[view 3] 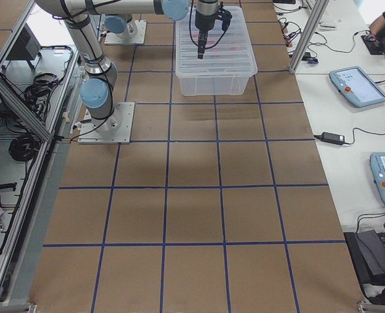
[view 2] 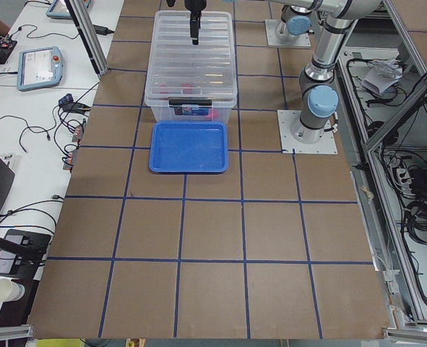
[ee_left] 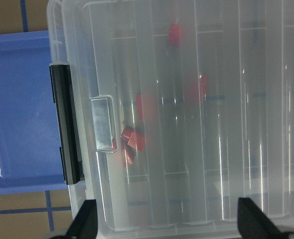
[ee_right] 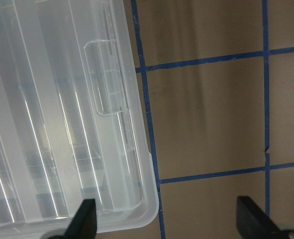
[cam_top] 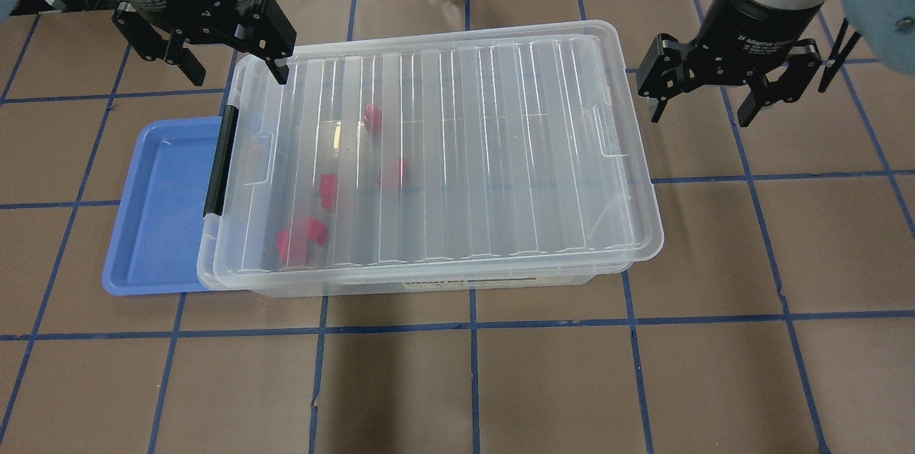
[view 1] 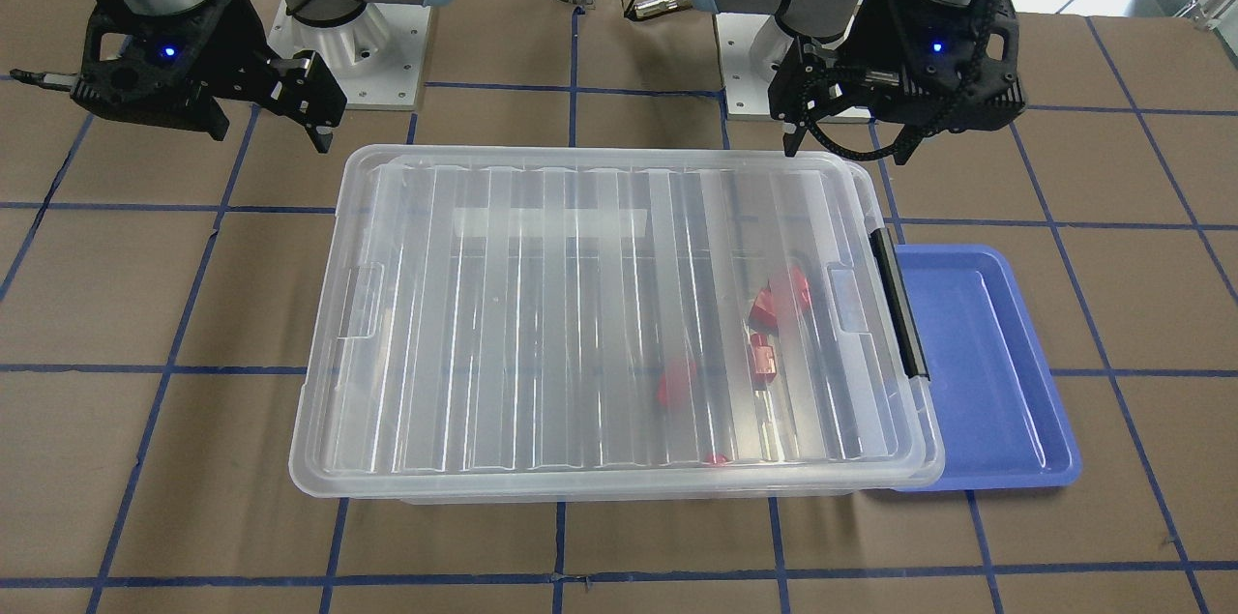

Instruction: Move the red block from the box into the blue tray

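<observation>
The box (cam_top: pixel 500 154) is a clear bin with its ribbed lid on and its black latch bar (cam_top: pixel 218 161) facing the blue tray (cam_top: pixel 161 204), which lies against that end, empty. Through the lid I see the red block (cam_top: pixel 328 189) (view 1: pixel 764 360) on the bin floor, blurred in the left wrist view (ee_left: pixel 146 107). My left gripper (cam_top: pixel 232 68) is open and empty, above the box's far corner near the latch. My right gripper (cam_top: pixel 700 111) is open and empty, beyond the box's other end.
Other red pieces lie inside the box: a clustered pair (cam_top: pixel 300 239), a wedge-like piece (cam_top: pixel 393 171) and one more (cam_top: pixel 372 116). The table (cam_top: pixel 750 261) is brown, gridded with blue tape. The robot bases (view 1: pixel 348 53) stand behind the box.
</observation>
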Robot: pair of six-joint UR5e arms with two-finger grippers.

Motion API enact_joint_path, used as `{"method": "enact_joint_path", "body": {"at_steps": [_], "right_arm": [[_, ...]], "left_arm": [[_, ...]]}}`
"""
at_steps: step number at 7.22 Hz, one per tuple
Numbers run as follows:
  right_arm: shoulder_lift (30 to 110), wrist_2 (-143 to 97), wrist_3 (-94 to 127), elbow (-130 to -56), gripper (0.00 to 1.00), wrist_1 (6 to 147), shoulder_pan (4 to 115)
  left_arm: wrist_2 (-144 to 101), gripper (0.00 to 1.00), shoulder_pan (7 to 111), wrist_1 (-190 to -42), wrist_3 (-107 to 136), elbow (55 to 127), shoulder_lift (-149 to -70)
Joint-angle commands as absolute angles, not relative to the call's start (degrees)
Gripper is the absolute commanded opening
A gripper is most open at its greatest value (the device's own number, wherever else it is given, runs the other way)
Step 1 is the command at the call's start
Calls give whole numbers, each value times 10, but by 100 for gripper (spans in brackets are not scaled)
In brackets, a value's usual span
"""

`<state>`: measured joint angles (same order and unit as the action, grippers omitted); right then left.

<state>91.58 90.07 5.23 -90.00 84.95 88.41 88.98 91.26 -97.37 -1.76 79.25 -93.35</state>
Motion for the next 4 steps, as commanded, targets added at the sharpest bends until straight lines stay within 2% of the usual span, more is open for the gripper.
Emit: {"method": "enact_joint_path", "body": {"at_steps": [1, 4], "right_arm": [[916, 900, 50, -900, 100, 852, 884], [917, 901, 50, -900, 100, 861, 885]], "left_arm": [[891, 100, 913, -974, -18, 795, -928], [889, 100, 913, -973, -18, 793, -930]]}}
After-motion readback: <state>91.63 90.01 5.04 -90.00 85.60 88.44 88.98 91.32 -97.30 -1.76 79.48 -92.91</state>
